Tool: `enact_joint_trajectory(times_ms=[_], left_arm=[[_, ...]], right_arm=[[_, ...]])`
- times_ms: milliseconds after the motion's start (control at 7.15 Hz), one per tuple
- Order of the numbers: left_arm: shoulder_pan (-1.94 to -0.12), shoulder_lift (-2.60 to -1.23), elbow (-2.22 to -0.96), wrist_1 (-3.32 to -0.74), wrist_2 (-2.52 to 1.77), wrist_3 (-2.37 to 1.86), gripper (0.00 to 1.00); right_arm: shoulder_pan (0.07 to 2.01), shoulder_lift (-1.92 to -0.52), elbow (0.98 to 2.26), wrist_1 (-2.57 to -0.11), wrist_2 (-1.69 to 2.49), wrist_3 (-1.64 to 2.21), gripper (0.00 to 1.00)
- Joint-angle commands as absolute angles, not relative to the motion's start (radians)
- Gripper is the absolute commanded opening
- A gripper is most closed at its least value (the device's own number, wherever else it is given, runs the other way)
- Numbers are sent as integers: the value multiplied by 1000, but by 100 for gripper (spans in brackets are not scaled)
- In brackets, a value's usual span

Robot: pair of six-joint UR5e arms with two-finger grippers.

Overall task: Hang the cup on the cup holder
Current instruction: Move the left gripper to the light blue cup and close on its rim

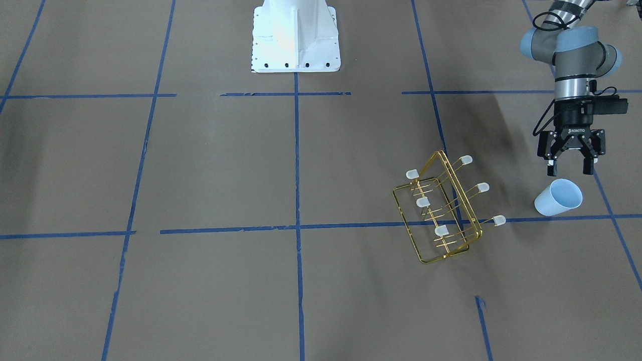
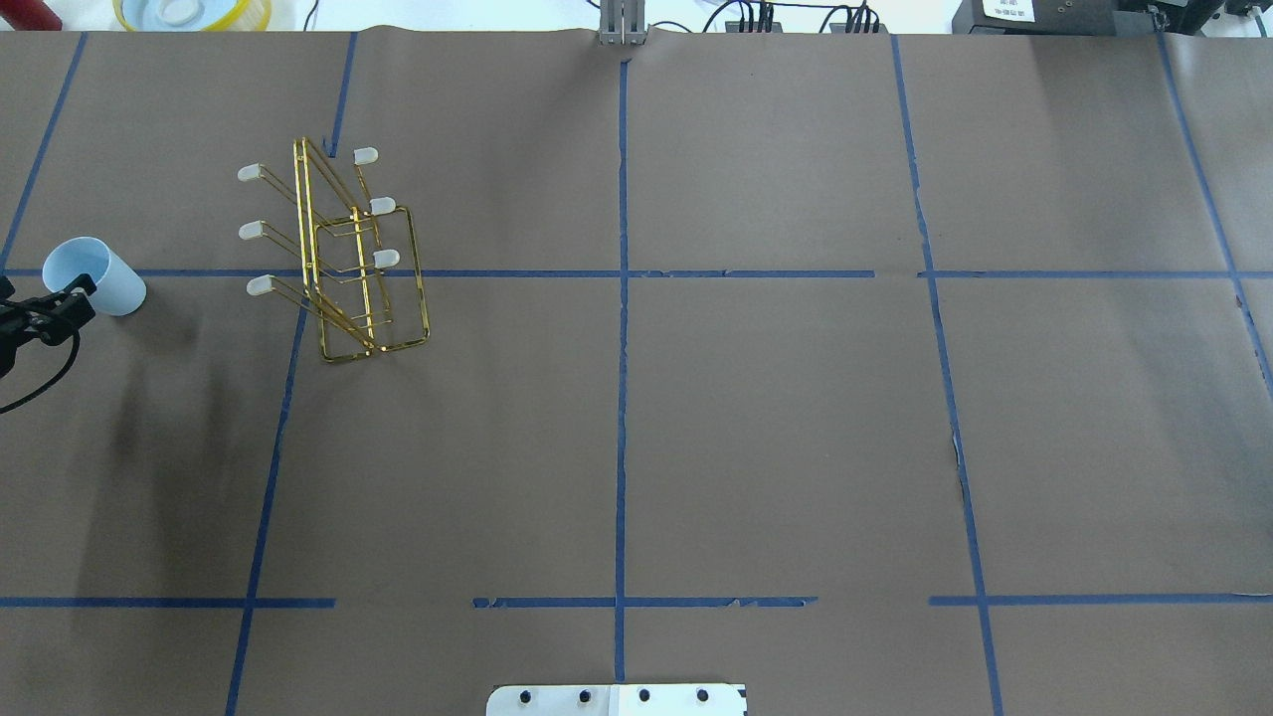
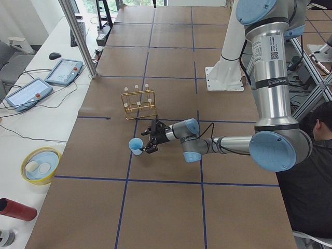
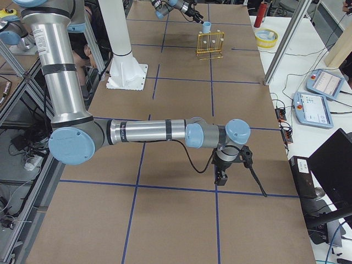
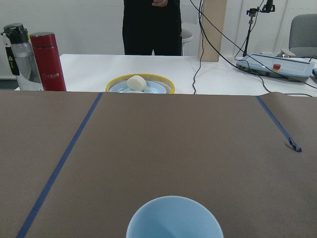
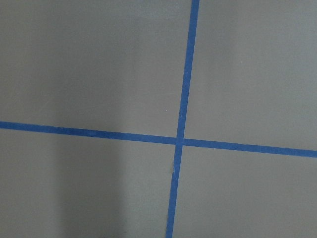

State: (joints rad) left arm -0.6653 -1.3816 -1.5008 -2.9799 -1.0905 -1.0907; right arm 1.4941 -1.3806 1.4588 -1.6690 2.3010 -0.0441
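The left gripper (image 1: 569,172) lies low and flat over the desk (image 1: 225,165). Its two fingers (image 1: 550,169) are spread wide and it holds nothing. It is probably opened this wide so the cup can fit between the fingers.

The cup (image 1: 558,198) sits on the desk right in front of the fingertips. It is so close that I cannot tell if they touch. The left wrist view looks down into its round blue mouth, so the cup seems to stand with its mouth up. I think the gripper is down low because that is the way to pinch the cup by its side.

The cup holder (image 1: 439,210) stands on the desk off to the right of the left gripper and a little further ahead. There is a gap between it and the cup. Its thin prongs with white caps (image 1: 482,187) stick out and up, so a cup can slide over one and hang there. I think the cup must be lifted, carried over to the right and tipped mouth-first onto a prong.

The right gripper (image 4: 221,177) hangs far away over a cross of blue tape (image 6: 181,140), well apart from the cup. I cannot tell if it is open or closed.
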Motion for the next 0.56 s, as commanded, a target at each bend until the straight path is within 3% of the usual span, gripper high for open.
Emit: enact_joint_trajectory(times_ms=[0, 419], left_arm=[[-657, -1407, -1454, -2993, -1091, -1091, 100], [-652, -1434, -1402, -3007, -1091, -1091, 100]], right_arm=[[1494, -1381, 1459, -1669, 2301, -44, 100], [1494, -1381, 1459, -1669, 2301, -44, 100]])
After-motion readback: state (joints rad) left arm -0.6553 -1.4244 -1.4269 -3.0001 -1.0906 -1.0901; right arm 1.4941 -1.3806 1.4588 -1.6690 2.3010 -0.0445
